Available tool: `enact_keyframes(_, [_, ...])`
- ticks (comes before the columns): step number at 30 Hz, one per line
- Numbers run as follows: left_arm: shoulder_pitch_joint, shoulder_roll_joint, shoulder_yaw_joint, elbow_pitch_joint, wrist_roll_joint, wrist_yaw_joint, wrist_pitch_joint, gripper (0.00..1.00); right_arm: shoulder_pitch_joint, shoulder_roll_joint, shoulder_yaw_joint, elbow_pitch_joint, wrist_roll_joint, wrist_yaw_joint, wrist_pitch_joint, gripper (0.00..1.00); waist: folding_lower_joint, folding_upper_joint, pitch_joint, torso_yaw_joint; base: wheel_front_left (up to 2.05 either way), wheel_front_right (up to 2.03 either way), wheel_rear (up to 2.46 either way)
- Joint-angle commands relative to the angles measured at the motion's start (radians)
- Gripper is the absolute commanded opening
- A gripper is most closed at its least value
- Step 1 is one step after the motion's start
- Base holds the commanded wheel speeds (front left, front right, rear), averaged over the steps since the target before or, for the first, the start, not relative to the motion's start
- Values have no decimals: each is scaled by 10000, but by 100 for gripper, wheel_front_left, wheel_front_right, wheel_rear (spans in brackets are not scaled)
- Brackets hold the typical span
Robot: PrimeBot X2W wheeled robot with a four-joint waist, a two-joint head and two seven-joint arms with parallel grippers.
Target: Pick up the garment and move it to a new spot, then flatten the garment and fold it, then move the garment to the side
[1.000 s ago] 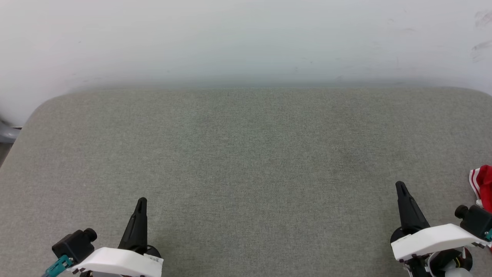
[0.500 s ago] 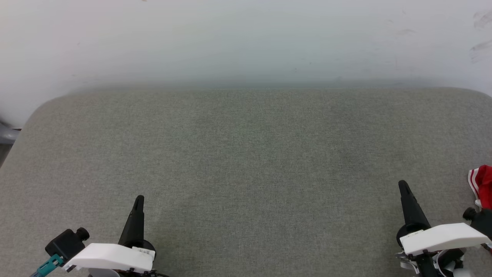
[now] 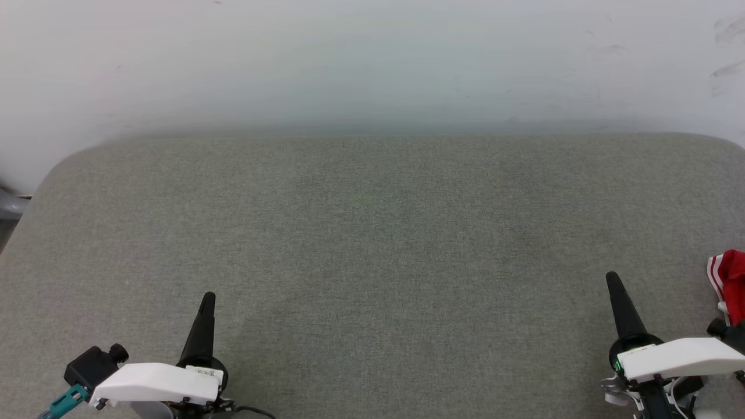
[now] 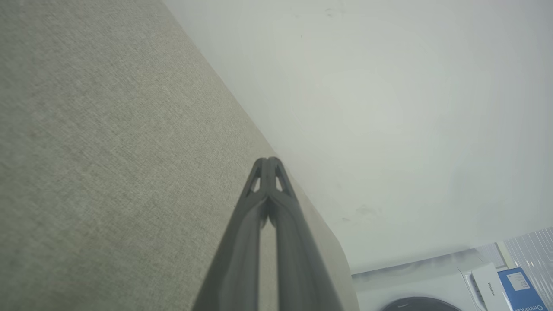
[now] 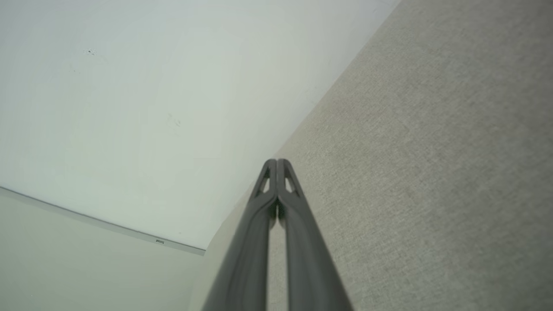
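Grey-green woven fabric covers the padded table, which runs back to a white wall. At the table's right edge, toward the near side, lies a bunched part of the red jersey T-shirt (red cloth with white stripe trim, cut off by the picture's edge). The right gripper is at the near right, close to the shirt but apart from it, its two dark fingers pressed together and holding nothing. The left gripper is at the near left, well apart from the shirt, its fingers likewise closed tip to tip and empty. Past the table's rounded corner, the left wrist view shows a white washing machine and a blue box.
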Motion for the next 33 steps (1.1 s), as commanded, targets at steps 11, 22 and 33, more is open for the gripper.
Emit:
enact_keyframes(11, [-371,-21,147,61,-1210,-17,338,0,-247,22,-88,-61,1296,-1,263,0,0,0,-24,-17,0,0,0])
enact_keyframes(22, [-502,-55,265,166,-2173,-19,615,0,-272,28,-156,-41,2313,-1,469,0,-1,0,-47,-35,0,0,0])
enact_keyframes(33, [-597,-94,361,276,-3035,-22,883,0,-304,34,-212,-21,3248,-2,669,0,-1,0,-70,-52,0,0,0])
